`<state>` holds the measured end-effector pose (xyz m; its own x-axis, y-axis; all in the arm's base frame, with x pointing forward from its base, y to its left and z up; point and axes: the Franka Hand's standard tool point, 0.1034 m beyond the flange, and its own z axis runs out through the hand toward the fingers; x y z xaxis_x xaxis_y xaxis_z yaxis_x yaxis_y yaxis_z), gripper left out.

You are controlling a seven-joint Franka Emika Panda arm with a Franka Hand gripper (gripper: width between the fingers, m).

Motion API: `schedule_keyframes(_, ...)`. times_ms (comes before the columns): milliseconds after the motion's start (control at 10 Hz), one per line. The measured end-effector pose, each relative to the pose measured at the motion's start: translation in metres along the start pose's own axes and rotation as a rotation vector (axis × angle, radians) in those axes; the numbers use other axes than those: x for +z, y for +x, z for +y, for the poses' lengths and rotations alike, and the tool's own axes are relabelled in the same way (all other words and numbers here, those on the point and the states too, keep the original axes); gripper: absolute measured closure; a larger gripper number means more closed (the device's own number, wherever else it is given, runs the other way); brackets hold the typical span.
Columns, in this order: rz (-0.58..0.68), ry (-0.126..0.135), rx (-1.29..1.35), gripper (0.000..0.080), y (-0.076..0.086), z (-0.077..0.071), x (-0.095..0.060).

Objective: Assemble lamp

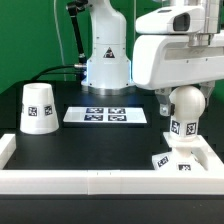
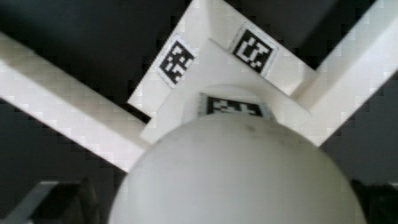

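The bulb (image 1: 184, 108) is pinched by the gripper (image 1: 182, 96), its long axis held vertical, neck pointed down at the base (image 1: 190, 156). 1 shade (image 1: 38, 108) is stood well apart.

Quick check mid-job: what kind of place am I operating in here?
Probably a robotics lab test bench: a black table fenced by a white rail border, a marker board with square tags lying on it, and the arm mounted behind.

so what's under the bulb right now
The lamp base lies under the bulb, in the corner of the white border. The bulb covers the base's middle, and they touch.
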<state>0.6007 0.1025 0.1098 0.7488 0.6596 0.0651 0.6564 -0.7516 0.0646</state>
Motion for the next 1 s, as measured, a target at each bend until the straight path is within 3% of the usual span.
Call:
schedule_keyframes(300,-0.006,-0.001,-0.012,0.012,0.0012,-0.0021,0.0008)
schedule_keyframes(400,-0.006,-0.001,-0.011,0.0223,0.001,-0.0018,0.0008)
schedule_keyframes(800,-0.005,0.0,0.037,0.0223,0.0009,-0.0016,0.0008)
schedule_keyframes(1000,-0.003,0.0,0.247,0.0223,0.0013,-0.0016,0.0007)
